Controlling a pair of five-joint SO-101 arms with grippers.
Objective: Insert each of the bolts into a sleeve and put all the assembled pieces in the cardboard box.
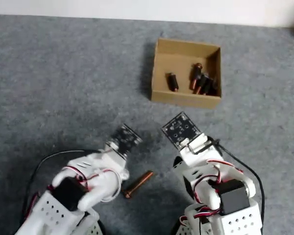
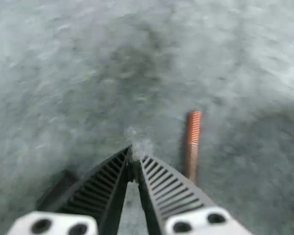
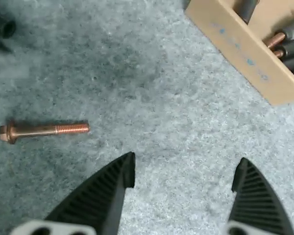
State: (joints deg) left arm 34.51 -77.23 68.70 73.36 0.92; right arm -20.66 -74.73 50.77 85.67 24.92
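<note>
Nearest, on the near side between both arms: copper bolt [image 1: 137, 184], flat on the grey carpet [image 1: 63, 73], flanged head toward the near left, threads toward the far right. Probably rigid, light, and smooth enough to roll; best pinched across the plain shank by the head, leaving the threads free. Just left of it, left gripper [image 2: 134, 159] closed tip to tip, holding nothing. Right gripper [image 3: 185, 164] spread wide, empty. Farther off, cardboard box [image 1: 185, 100] with assembled pieces [image 1: 201, 81] inside.
</note>
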